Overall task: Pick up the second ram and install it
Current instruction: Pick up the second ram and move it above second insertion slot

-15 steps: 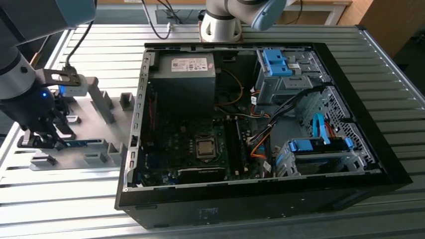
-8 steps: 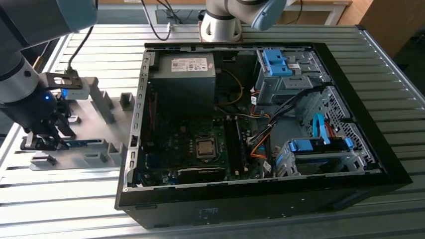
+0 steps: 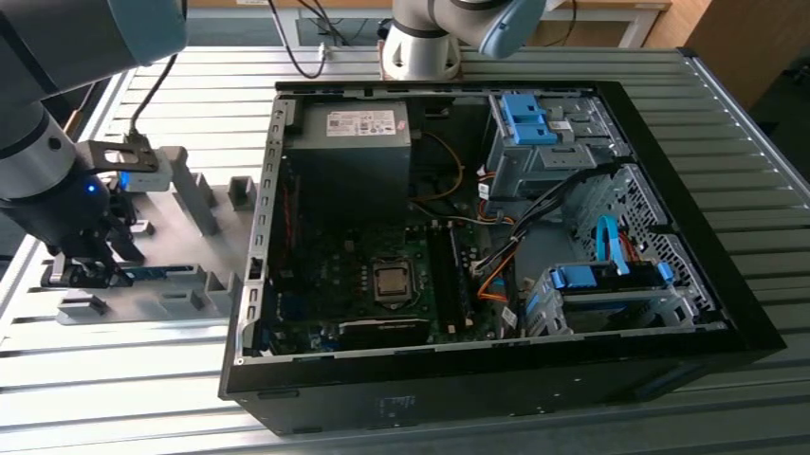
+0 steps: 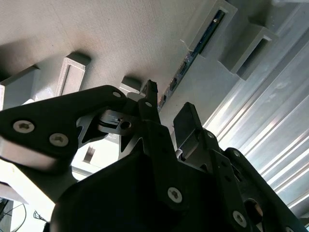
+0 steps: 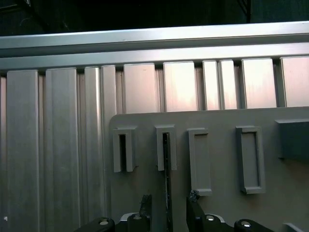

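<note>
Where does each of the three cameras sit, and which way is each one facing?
Exterior view: off the arm, looking down on the open computer case and slatted table; arm and end effector at the exterior view's left, over the grey fixture.
First wrist view: on the wrist, facing down past the end effector at the second ram, edge-on in the fixture.
Second wrist view: on the wrist, looking obliquely past the end effector's black linkage.
Shared: both wrist views show the open end effector straddling that ram.
</note>
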You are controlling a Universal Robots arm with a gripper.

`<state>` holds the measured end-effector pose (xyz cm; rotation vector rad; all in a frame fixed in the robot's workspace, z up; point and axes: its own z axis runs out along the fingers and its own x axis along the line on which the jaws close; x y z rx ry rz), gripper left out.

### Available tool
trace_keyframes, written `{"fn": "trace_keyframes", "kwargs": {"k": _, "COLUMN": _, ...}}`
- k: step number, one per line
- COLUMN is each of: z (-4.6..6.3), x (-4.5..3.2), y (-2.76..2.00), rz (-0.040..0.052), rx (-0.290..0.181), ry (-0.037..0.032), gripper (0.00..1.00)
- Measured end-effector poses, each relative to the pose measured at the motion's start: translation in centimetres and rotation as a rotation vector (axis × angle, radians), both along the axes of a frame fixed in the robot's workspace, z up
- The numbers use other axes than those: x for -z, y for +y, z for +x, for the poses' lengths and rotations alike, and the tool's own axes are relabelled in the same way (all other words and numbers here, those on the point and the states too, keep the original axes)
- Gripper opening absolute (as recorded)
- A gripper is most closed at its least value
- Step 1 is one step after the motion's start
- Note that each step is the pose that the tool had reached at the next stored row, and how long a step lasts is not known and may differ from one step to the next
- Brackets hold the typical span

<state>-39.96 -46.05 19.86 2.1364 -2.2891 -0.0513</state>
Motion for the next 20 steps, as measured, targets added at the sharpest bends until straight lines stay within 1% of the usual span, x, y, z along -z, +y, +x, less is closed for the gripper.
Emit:
{"fn": "trace_keyframes", "kwargs": {"k": 11, "z": 0.0, "x": 0.01, "y": -0.01, "rz": 0.0007, "rx": 0.0, "ry": 0.0, "gripper": 0.4}}
{"fn": "trace_keyframes", "kwargs": {"k": 12, "z": 0.0, "x": 0.03, "y": -0.01, "rz": 0.0006, "rx": 0.0, "ry": 0.0, "gripper": 0.33}}
{"fn": "trace_keyframes", "kwargs": {"k": 18, "z": -0.01, "x": 0.3, "y": -0.01, "rz": 0.0007, "rx": 0.0, "ry": 0.0, "gripper": 0.33}}
{"fn": "trace_keyframes", "kwargs": {"k": 19, "z": -0.01, "x": 0.33, "y": -0.01, "rz": 0.0006, "rx": 0.0, "ry": 0.0001, "gripper": 0.32}}
{"fn": "trace_keyframes", "kwargs": {"k": 20, "z": -0.01, "x": 0.37, "y": -0.01, "rz": 0.0005, "rx": 0.0, "ry": 0.0001, "gripper": 0.25}}
